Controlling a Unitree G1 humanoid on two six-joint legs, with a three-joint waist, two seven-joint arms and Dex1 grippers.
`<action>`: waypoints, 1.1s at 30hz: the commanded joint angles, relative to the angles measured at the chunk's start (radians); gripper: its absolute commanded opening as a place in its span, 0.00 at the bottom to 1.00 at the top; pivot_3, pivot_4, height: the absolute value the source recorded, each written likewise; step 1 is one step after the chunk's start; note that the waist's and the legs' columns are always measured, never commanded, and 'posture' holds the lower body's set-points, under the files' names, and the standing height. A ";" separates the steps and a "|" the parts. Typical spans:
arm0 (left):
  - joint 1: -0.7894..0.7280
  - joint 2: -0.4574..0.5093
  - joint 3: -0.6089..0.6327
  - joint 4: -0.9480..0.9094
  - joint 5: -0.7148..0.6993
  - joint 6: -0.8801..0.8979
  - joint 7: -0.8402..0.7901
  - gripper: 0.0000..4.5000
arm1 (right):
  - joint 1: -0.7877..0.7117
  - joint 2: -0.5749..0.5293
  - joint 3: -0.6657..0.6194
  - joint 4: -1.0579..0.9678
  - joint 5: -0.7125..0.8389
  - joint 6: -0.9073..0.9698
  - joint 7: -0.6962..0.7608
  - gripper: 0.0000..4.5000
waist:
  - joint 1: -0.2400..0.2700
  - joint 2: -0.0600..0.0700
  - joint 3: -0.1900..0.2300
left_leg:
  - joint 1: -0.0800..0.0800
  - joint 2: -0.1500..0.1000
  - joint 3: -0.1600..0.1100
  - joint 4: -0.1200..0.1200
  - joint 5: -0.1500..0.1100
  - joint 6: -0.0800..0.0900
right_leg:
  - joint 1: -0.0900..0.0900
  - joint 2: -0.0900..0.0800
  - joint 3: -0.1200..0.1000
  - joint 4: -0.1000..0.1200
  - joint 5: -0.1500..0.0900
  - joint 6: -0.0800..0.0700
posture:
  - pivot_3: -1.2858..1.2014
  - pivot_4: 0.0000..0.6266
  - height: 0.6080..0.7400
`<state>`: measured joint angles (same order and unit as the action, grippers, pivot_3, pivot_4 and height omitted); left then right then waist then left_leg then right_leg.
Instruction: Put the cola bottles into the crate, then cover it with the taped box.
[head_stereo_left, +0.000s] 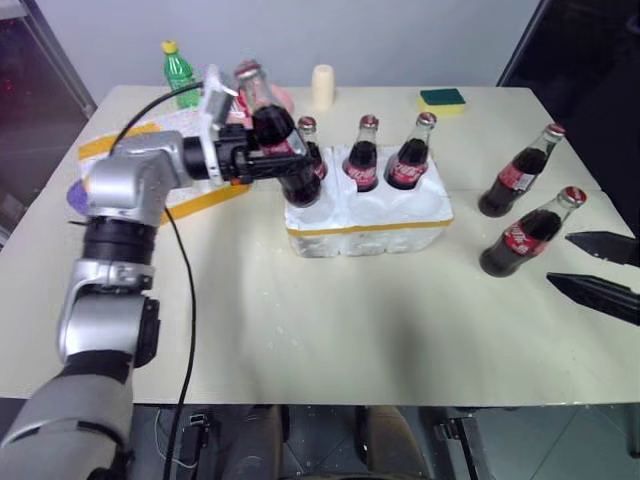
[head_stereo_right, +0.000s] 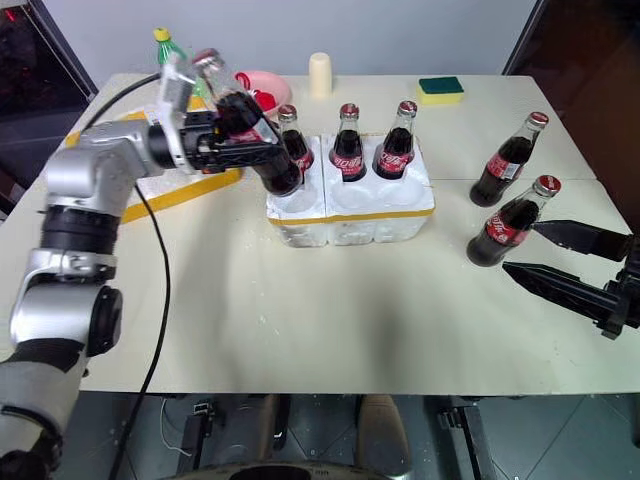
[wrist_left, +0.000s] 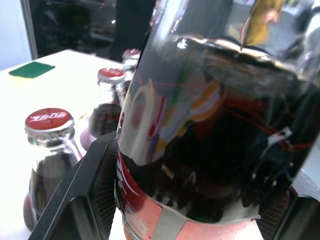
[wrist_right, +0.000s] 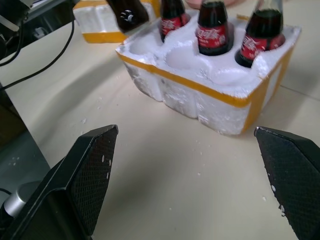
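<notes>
My left gripper is shut on a tilted cola bottle, held above the front-left well of the white crate; the left wrist view shows its fingers on either side of the dark glass. Three cola bottles stand in the crate's back wells. Two more stand on the table to the right. Just right of the nearer one, my right gripper is open and holds nothing. The taped box lies behind my left arm, partly hidden.
At the table's back edge are a green plastic bottle with a yellow cap, a pink bowl, a cream cup and a green sponge. A black cable hangs along my left arm.
</notes>
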<state>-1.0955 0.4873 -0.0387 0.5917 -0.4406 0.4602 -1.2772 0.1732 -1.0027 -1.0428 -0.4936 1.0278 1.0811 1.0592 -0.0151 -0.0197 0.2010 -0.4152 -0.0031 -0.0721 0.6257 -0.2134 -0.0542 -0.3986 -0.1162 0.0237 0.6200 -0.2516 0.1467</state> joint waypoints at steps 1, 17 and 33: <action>-0.066 -0.029 -0.017 0.070 0.059 -0.117 -0.034 0.63 | 0.017 0.014 -0.042 -0.032 0.020 -0.022 -0.032 1.00 | 0.002 0.000 0.000 | 0.000 0.000 0.000 0.000 0.000 0.000 | 0.000 0.000 0.000 0.000 0.000 0.000 | 0.52 0.24 0.99; 0.008 -0.125 -0.181 0.200 0.354 -0.414 0.022 0.63 | 0.070 0.069 0.080 -0.011 -0.118 -0.184 -0.145 1.00 | 0.008 0.000 -0.001 | -0.008 -0.001 -0.002 0.006 0.000 0.000 | -0.005 0.000 0.000 0.004 0.001 0.001 | 0.52 0.24 0.99; 0.181 0.169 0.067 -0.450 -0.041 0.124 -0.094 0.99 | 0.180 0.228 0.047 -0.113 -0.166 -0.227 -0.347 1.00 | 0.001 0.002 -0.002 | -0.006 -0.001 -0.004 0.003 0.000 0.000 | -0.008 0.001 -0.001 0.011 0.000 0.001 | 0.52 0.24 0.99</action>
<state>-0.9219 0.6277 -0.0185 0.2672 -0.3901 0.4911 -1.3389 0.3519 -0.7888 -0.9804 -0.5715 0.8655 0.8730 0.7500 -0.0137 -0.0172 0.1994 -0.4216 -0.0039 -0.0765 0.6291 -0.2134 -0.0542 -0.4063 -0.1156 0.0232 0.6307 -0.2520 0.1475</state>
